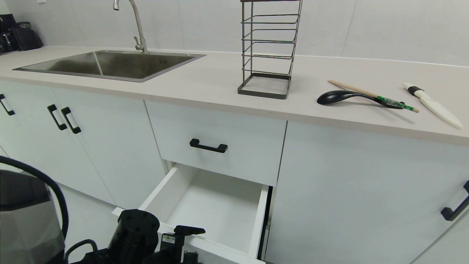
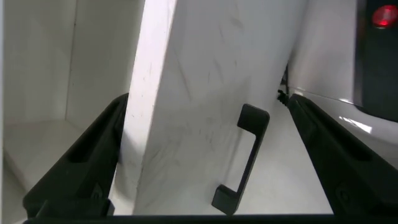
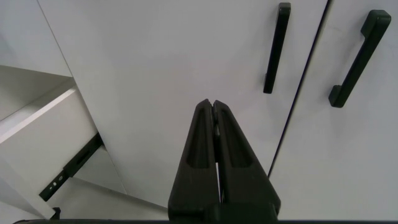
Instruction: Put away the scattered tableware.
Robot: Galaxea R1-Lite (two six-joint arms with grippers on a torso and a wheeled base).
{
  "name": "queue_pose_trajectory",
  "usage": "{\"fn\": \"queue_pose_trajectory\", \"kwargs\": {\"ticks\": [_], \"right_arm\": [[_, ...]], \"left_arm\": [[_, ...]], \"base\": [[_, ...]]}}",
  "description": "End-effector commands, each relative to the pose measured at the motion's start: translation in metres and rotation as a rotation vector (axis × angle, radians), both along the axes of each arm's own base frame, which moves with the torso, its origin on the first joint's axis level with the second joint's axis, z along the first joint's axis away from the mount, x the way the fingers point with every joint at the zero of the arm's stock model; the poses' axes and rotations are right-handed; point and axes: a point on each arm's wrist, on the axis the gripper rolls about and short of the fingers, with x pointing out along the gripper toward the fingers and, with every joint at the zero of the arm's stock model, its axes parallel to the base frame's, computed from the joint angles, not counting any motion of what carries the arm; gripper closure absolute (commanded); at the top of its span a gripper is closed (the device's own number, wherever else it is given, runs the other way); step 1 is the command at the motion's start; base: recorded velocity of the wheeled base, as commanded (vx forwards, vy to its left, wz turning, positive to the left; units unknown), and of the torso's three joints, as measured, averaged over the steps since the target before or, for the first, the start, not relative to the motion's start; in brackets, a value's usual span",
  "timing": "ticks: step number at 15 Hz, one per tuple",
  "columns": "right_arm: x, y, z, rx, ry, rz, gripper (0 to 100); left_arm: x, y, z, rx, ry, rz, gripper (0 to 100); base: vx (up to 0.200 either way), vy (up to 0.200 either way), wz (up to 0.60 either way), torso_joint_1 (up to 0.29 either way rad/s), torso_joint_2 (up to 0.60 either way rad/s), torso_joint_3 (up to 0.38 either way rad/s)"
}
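Left claw point(image 2: 208, 106): fingers apart, straddling the front panel point(image 2: 186, 130) of the open drawer point(image 1: 259, 216), with the black drawer handle point(image 2: 244, 155) between them and nothing clamped. Judgement: this spread stance suits a claw working at the drawer front, and the drawer stands pulled out to receive the utensils. Right claw point(image 3: 212, 109): fingers pressed together, holding nothing, low before the white cabinet doors to the right of the drawer, probably parked clear of the left arm's work. The task items all lie at the right end of the countertop point(image 1: 220, 79), above and well apart from the open drawer. The black spoon point(image 1: 342, 96) has the wooden chopstick point(image 1: 361, 90) slanting across its handle, apparently touching it. The white knife point(image 1: 436, 106) lies near them on the right, apart from both. Count: spoon 1; knife 1; for the chopstick I cannot tell whether it is one or a pair lying tight together. Drawers in this stack: 2, the closed drawer point(image 1: 220, 135) above and the open one below. Wire rack point(image 1: 269, 47): 1, standing between the sink point(image 1: 165, 70) and the utensils. Tap point(image 1: 137, 25): 1. Door handles facing the right claw: 2. Judgement: none of the utensils lies in the drawer, so every item remains to be fetched.
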Motion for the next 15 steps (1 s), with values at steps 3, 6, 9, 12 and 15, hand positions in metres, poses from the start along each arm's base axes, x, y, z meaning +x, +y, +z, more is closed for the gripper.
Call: {"fn": "queue_pose_trajectory", "kwargs": {"ticks": [3, 6, 9, 12, 15], "right_arm": [[0.000, 0.000, 0.000, 0.000, 0.000, 0.000, 100], [0.000, 0.000, 0.000, 0.000, 0.000, 0.002, 100], [0.000, 0.000, 0.000, 0.000, 0.000, 0.002, 100], [0.000, 0.000, 0.000, 0.000, 0.000, 0.000, 100], [0.000, 0.000, 0.000, 0.000, 0.000, 0.000, 100]], "left_arm": [[-0.009, 0.004, 0.027, -0.084, -0.088, -0.011, 0], [-0.019, -0.008, 0.054, -0.188, -0.189, -0.081, 0], [-0.020, -0.025, 0.106, -0.413, -0.306, -0.101, 0], [-0.007, 0.029, 0.143, -0.555, -0.448, 0.394, 0], [-0.005, 0.062, 0.161, -0.753, -0.428, 0.738, 0]], "base": [[0.000, 0.000, 0.00, 0.000, 0.00, 0.000], [0.000, 0.000, 0.00, 0.000, 0.00, 0.000], [0.000, 0.000, 0.00, 0.000, 0.00, 0.000], [0.000, 0.000, 0.00, 0.000, 0.00, 0.000], [0.000, 0.000, 0.00, 0.000, 0.00, 0.000]]}}
